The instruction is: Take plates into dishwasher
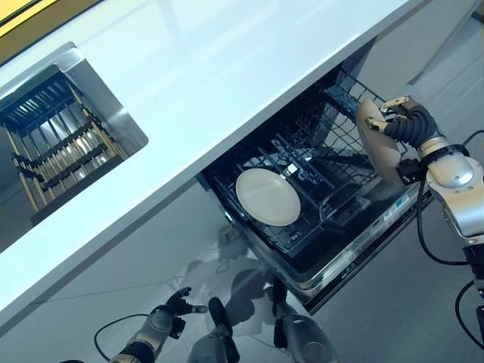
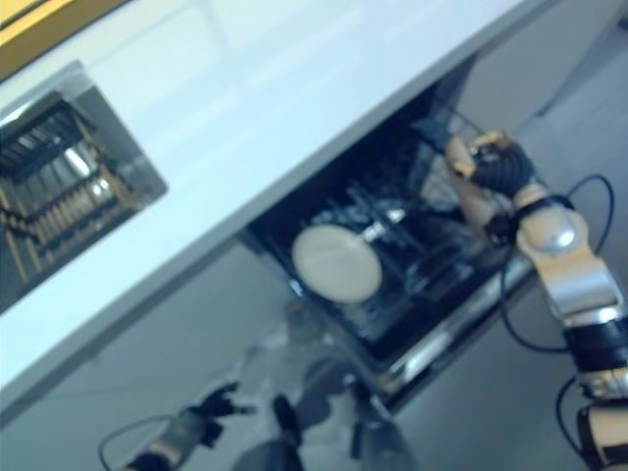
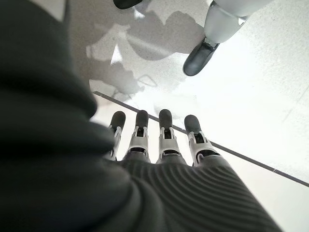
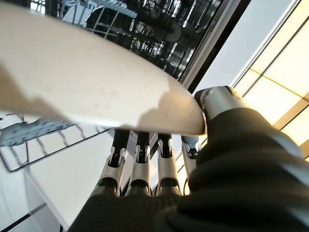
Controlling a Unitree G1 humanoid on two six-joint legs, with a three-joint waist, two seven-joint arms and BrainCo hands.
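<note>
A cream plate (image 1: 376, 144) is gripped at its edge by my right hand (image 1: 408, 121), held upright over the right end of the pulled-out dishwasher rack (image 1: 333, 162). In the right wrist view that plate (image 4: 87, 82) lies across the fingers (image 4: 137, 159), with the thumb pressed on its rim. Another round cream plate (image 1: 268, 196) stands tilted in the rack's front left part. My left hand (image 1: 175, 306) hangs low by the floor, its fingers (image 3: 164, 130) straight and holding nothing.
A white counter (image 1: 227, 83) runs over the dishwasher. At the left a sink (image 1: 113, 98) holds a dark drying rack (image 1: 53, 144). The open dishwasher door (image 1: 363, 246) juts out below the rack.
</note>
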